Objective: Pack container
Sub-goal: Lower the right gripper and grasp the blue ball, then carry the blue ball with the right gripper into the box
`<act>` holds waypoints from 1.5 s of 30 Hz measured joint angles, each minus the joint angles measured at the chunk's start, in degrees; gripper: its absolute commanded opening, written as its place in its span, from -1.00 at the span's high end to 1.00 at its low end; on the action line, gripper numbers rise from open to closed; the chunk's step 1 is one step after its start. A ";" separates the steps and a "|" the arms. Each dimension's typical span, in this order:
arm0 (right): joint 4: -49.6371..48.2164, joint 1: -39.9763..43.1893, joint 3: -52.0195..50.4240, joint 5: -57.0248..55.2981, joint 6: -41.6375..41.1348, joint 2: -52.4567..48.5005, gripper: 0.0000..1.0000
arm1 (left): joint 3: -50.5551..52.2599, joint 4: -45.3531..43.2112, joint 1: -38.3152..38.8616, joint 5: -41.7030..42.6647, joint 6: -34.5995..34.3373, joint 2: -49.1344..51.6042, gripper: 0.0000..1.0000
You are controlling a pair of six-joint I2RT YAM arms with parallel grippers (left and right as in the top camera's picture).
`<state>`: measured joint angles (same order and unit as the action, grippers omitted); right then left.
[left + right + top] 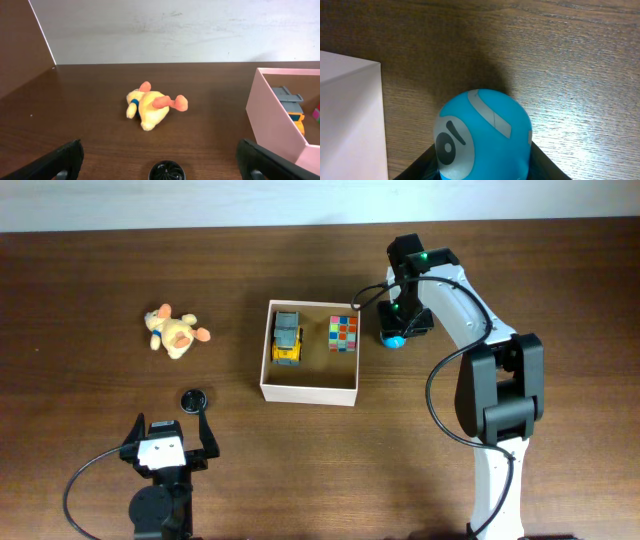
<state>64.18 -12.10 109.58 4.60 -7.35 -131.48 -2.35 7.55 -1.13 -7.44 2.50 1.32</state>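
The container (pixel 308 393), a square shallow box with white walls and a tan inside, sits mid-table and holds a yellow and grey toy car (pixel 287 338) and a multicoloured cube (pixel 343 333). My right gripper (pixel 395 330) is just outside the box's right wall, shut on a round blue toy (pixel 393 338). In the right wrist view the blue toy (pixel 482 132) fills the space between the fingers (pixel 480 171), with the box wall (pixel 350 115) to its left. My left gripper (pixel 172 435) is open and empty near the front left. A yellow plush duck (pixel 176 332) lies far left.
A small black round disc (pixel 194 400) lies on the table just in front of the left gripper (pixel 159 147), also seen in the left wrist view (pixel 166 171). That view shows the duck (pixel 150 106) ahead and the box wall (pixel 272 127) to the right.
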 measured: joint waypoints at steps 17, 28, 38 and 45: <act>8.09 0.00 13.42 -1.14 0.15 -0.04 0.16 | 0.00 0.02 0.00 0.00 0.00 0.00 -0.99; 16.39 -0.11 32.87 -3.19 0.57 -0.04 0.16 | 0.00 0.02 0.00 0.02 0.00 0.00 -0.99; 19.10 -5.81 39.47 -3.26 0.87 -0.04 0.16 | 0.00 0.02 0.00 0.00 0.00 0.00 -0.98; 19.21 -14.40 39.45 -3.26 1.36 -0.04 0.16 | 0.00 0.00 0.00 0.00 0.00 0.00 -0.98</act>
<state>83.40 -26.50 149.03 1.34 -6.00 -131.52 -2.35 7.55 -1.13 -7.44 2.50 1.32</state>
